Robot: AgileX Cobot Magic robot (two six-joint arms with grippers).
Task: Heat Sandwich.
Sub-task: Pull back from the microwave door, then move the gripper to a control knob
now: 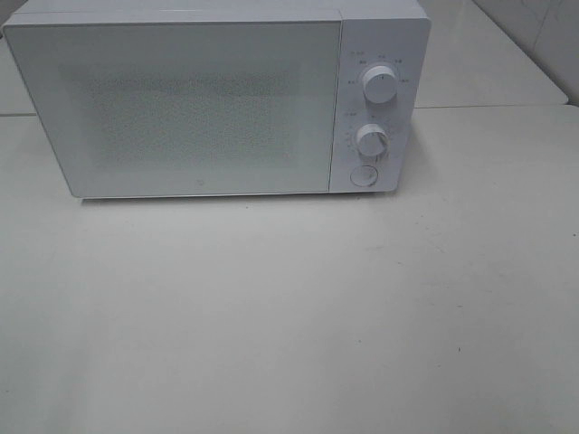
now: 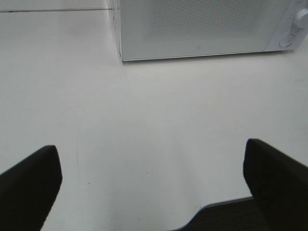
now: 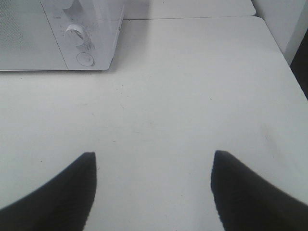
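Light: bright, soft, even; every view pale and low in contrast.
Shadows: thin dark line under the microwave (image 1: 199, 99) on the desk (image 1: 289, 316); soft grey patch beside its control end.
Focus: left pincer (image 2: 150, 145) and right pincer (image 3: 154, 153) dark, featureless; knob labels (image 1: 380, 61) unreadably blurred.

I see white microwave (image 1: 181, 99), door shut, standing upright, front facing me; ahead of L gripper (image 2: 150, 147) & R gripper (image 3: 154, 154), well apart from both.
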